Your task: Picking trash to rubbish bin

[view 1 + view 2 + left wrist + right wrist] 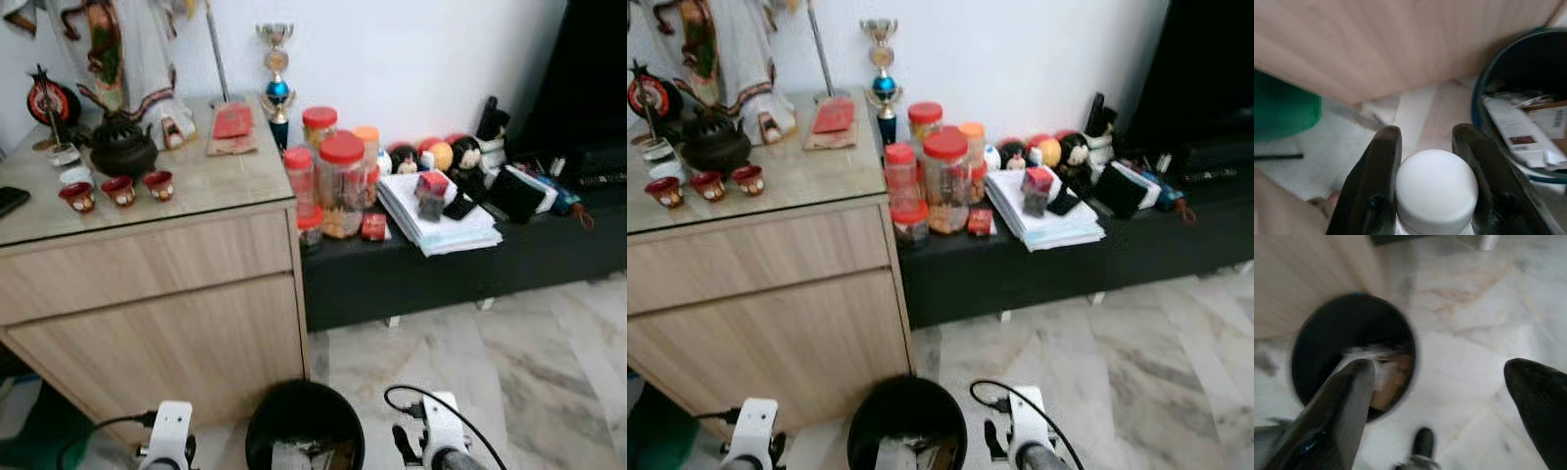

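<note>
A black round rubbish bin [305, 423] stands on the marble floor right in front of me, beside the wooden cabinet. Paper and card scraps [1528, 132] lie inside it. My left gripper [1426, 136] is shut on a bottle with a white ribbed cap [1436, 188], held low to the left of the bin [1480, 98], over the floor by the cabinet front. The bottle's body is hidden below the cap. My right gripper [1440, 369] stands open with nothing between its fingers, to the right of the bin [1332, 338] and above its rim.
The wooden cabinet [147, 294] carries a dark teapot [122, 147] and red cups [120, 190]. A black low bench [441, 269] holds red-lidded jars [340, 181] and a paper stack [436, 220]. A green object [1283, 112] sits on the floor at left. Marble floor [529, 362] opens to the right.
</note>
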`<state>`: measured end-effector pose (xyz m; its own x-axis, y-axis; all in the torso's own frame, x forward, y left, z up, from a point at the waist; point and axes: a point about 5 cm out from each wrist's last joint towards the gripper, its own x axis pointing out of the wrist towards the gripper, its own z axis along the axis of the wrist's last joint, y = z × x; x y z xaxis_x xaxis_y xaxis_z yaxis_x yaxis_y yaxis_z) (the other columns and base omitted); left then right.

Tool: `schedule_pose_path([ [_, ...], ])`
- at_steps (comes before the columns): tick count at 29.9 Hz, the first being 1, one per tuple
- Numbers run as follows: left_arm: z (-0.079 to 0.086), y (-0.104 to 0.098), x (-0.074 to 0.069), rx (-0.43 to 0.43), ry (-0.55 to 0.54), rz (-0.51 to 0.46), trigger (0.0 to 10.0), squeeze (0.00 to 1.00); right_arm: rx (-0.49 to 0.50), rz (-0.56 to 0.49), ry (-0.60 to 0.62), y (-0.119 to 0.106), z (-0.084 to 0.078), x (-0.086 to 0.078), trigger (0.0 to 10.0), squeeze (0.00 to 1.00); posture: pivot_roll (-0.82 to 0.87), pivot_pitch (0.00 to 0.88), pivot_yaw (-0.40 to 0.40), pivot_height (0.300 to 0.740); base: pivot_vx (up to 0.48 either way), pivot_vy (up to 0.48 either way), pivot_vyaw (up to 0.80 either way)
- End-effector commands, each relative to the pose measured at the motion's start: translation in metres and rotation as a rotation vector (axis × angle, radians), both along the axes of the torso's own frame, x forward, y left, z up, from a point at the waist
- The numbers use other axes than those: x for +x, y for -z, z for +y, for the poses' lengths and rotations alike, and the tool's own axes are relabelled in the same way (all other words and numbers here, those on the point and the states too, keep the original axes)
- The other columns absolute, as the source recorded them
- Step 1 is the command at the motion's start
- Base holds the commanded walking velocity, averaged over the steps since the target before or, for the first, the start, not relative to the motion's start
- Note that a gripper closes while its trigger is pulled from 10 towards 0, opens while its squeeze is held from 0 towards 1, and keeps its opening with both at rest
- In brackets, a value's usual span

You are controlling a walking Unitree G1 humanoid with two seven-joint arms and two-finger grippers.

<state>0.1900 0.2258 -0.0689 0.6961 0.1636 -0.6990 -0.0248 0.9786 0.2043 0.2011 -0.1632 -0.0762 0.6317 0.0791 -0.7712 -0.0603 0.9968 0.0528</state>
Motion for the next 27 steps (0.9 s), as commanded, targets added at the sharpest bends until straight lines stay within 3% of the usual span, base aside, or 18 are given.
schedule_pose_path([
  [1,0.005,-0.006,0.008,0.027,0.021,-0.036,10.0,0.0,0.015,-0.026,-0.016,-0.004,0.007,0.008,10.0,0.0,0.06,0.0,0.044,0.74,0.33,0.0,0.0],
  [3,0.004,-0.009,0.012,0.029,0.029,-0.057,10.0,0.0,0.018,-0.034,-0.023,-0.005,0.007,0.009,10.0,0.0,0.06,0.0,0.042,0.74,0.165,0.0,0.0],
  [5,-0.002,-0.02,0.03,0.023,0.084,-0.138,10.0,0.0,0.011,-0.075,-0.087,-0.012,0.012,0.02,10.0,0.0,0.07,0.0,0.036,0.74,0.0,0.0,0.0],
  [7,-0.005,-0.024,0.036,0.022,0.104,-0.157,10.0,0.0,0.003,-0.085,-0.112,-0.014,0.013,0.023,10.0,0.0,0.07,0.0,0.036,0.74,0.0,0.0,0.0],
  [11,-0.025,-0.041,0.06,0.004,0.229,-0.261,10.0,0.0,0.021,-0.134,-0.196,-0.023,0.02,0.036,10.0,0.0,0.07,0.0,0.031,0.74,0.0,0.0,0.0],
  [15,-0.039,-0.052,0.074,-0.024,0.304,-0.326,10.0,0.0,0.04,-0.161,-0.234,-0.03,0.023,0.045,10.0,0.0,0.07,0.0,0.031,0.74,0.0,0.0,0.0],
  [16,-0.057,-0.064,0.087,-0.058,0.374,-0.383,10.0,0.0,0.089,-0.193,-0.309,-0.04,0.031,0.057,10.0,0.0,0.07,0.0,0.031,0.74,0.0,0.0,0.0],
  [18,-0.071,-0.074,0.098,-0.084,0.417,-0.435,10.0,0.0,0.134,-0.22,-0.377,-0.049,0.039,0.065,10.0,0.0,0.06,0.0,0.026,0.74,0.0,0.0,0.0],
  [24,-0.092,-0.104,0.12,-0.122,0.443,-0.6,10.0,0.0,0.251,-0.303,-0.579,-0.075,0.059,0.086,10.0,0.0,0.04,0.0,0.024,0.74,0.0,0.0,0.0],
  [27,-0.097,-0.109,0.123,-0.134,0.462,-0.623,10.0,0.0,0.258,-0.323,-0.605,-0.08,0.061,0.089,10.0,0.0,0.04,0.0,0.025,0.74,0.0,0.0,0.0],
])
